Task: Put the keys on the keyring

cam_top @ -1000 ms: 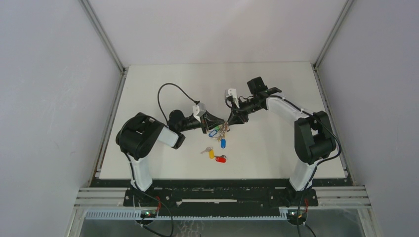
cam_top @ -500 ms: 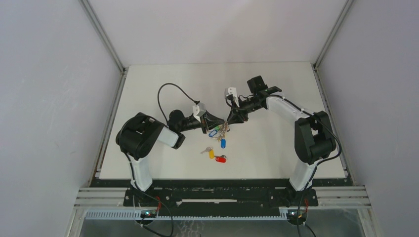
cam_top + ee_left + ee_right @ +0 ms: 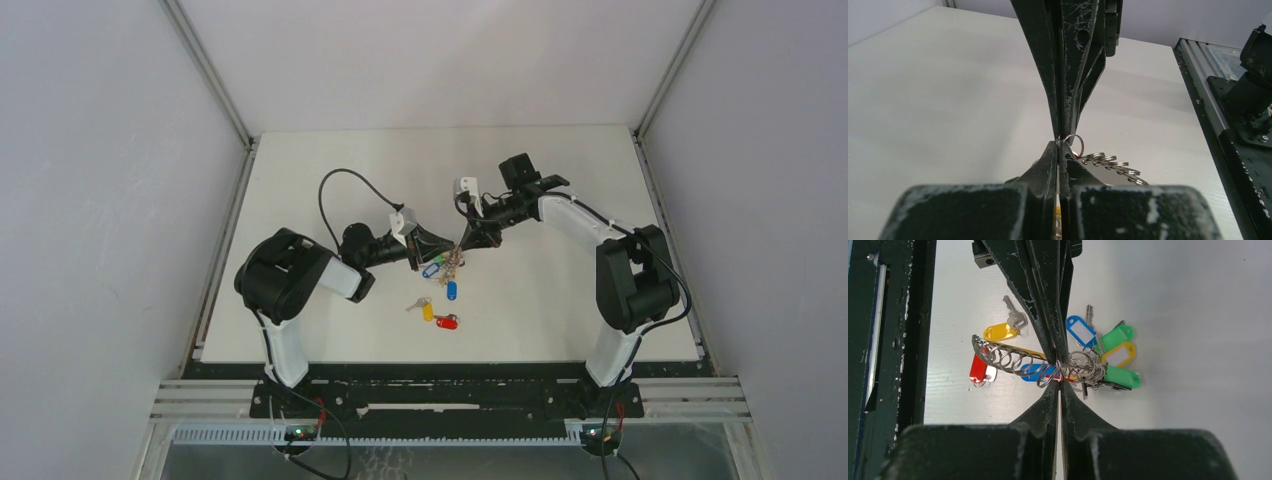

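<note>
Where left gripper [image 3: 1062, 145] and right gripper [image 3: 1059, 382] meet, both pinch the keyring [image 3: 1082, 365].

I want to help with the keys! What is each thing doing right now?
left pincer, shut on the keyring
right pincer, shut on the keyring
keyring, pinched between both pincers
yellow key, lying loose on the table
red key, lying loose on the table

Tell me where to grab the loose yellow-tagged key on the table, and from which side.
Pinch the yellow tag across its narrow width, coming straight down from above. It lies flat on the table and looks bulkier than its thin silver key, which likely offers the fingers less to pinch.
</note>
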You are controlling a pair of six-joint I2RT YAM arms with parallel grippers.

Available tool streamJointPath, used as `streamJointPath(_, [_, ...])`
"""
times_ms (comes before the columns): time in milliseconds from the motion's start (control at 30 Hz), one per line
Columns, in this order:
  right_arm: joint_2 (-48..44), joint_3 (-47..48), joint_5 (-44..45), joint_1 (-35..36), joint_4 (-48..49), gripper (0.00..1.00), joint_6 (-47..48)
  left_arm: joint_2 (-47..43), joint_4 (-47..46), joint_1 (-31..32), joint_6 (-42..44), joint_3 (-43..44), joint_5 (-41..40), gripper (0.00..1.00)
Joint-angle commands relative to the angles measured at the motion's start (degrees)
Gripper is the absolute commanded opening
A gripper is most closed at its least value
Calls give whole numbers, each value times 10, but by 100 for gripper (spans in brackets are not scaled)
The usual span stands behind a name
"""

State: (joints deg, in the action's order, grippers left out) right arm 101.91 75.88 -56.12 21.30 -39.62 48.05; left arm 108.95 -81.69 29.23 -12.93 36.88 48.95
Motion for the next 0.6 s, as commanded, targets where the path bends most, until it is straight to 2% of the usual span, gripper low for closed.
streamJointPath(0, [-6, 1, 20, 4, 7, 0, -29, -38, -33, -7, -6, -9, -49, 0])
streamJointPath(567, [-27, -84, 54, 20, 180, 0, -180, -54, -35, -7, -51, -18, -115, 0])
